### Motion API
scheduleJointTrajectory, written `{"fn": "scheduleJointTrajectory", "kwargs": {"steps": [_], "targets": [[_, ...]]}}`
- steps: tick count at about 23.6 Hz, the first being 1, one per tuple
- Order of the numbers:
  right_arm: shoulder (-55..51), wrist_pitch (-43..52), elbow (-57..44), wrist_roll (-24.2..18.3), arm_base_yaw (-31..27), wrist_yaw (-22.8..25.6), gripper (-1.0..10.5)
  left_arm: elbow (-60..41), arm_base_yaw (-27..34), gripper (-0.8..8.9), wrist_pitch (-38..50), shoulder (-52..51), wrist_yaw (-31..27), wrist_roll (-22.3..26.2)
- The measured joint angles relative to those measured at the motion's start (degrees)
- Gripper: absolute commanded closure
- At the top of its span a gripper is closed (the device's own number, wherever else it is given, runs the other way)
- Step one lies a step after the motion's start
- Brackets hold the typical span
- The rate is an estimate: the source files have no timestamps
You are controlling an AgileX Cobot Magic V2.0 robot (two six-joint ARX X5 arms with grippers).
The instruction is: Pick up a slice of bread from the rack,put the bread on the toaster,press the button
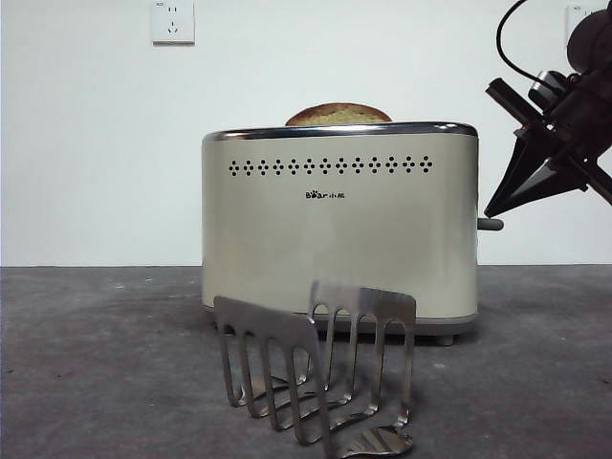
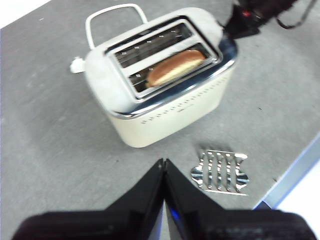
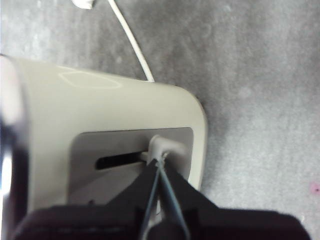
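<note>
A: Nearest the front camera: rack (image 1: 316,368), steel, no slice in its slots, standing on grey table (image 1: 96,363) at 6 o'clock of the toaster.

B: Largest item?

A: Toaster (image 1: 339,225), cream-white, chrome top rim, at centre behind the rack. White cord (image 3: 131,42) trailing from its far side.

B: Location of bread?

A: Slice of bread (image 2: 175,66), seated in the toaster slot nearer the rack; only the brown rounded crust showing above the rim.

B: Right gripper?

A: Right gripper (image 3: 159,162) at 3 o'clock of the toaster, jaws closed together, tips touching the button (image 3: 167,148) at the narrow end, from above.

B: Left gripper?

A: Left gripper (image 2: 163,162) held high above the table, jaws pressed together with nothing between, well clear of toaster and rack.

B: Background?

A: White wall socket (image 1: 173,23) at 11 o'clock.
</note>
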Motion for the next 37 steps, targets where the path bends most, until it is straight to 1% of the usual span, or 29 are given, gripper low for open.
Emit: {"fn": "scheduleJointTrajectory", "kwargs": {"steps": [15,23,29,32,37], "targets": [[6.1,0.3,1.3,-2.4,-0.1,-2.1,9.5,0.0,0.6,8.22,0.0,0.0,-0.2,-0.2],[6.1,-1.0,1.7,-4.4,-0.1,-0.9,9.5,0.0,1.5,8.22,0.0,0.0,-0.2,-0.2],[6.2,-1.4,1.8,-5.0,-0.1,-0.7,9.5,0.0,1.5,8.22,0.0,0.0,-0.2,-0.2],[6.2,-2.0,2.1,-5.5,-0.1,1.2,9.5,0.0,1.5,8.22,0.0,0.0,-0.2,-0.2],[6.1,-2.3,2.1,-5.8,-0.1,1.4,9.5,0.0,1.5,8.22,0.0,0.0,-0.2,-0.2]]}}
